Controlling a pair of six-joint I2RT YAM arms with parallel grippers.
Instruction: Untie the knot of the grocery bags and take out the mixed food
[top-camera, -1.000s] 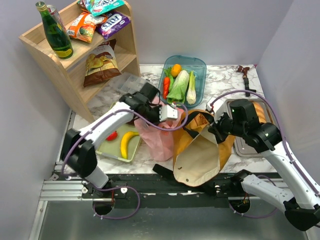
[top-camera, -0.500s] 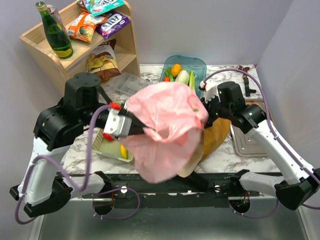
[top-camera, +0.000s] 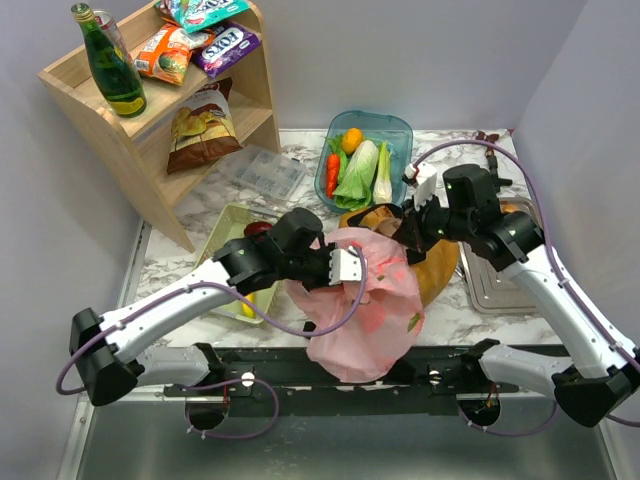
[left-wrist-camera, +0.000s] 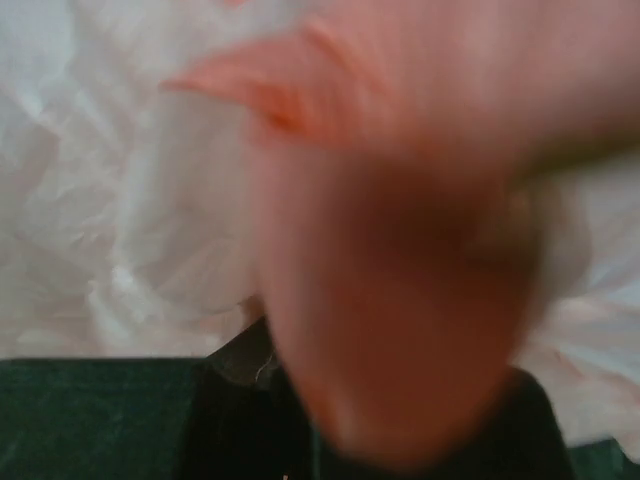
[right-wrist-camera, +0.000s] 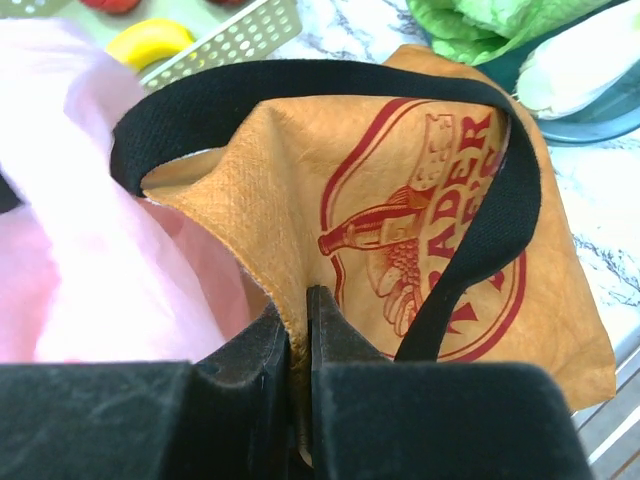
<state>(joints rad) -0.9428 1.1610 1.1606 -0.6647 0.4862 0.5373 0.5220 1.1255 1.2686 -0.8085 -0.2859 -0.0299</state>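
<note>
Thin pink plastic bag (top-camera: 370, 315), hoisted high half a second ago, now slumps just left-front of the mustard-orange fabric tote (top-camera: 440, 265), spilling over the table edge. Its knot isn't visible, and no food shows coming out of the bag, so emptying looks unfinished. Left gripper (top-camera: 347, 268) is closed on the pink film. Right gripper (right-wrist-camera: 300, 318) is pinched tight on the tote's fabric rim. White marbled tabletop (top-camera: 450, 155). Teal tray (top-camera: 406, 135) of greens behind the tote, wooden shelf (top-camera: 262, 80) far left-behind, grey walls.
</note>
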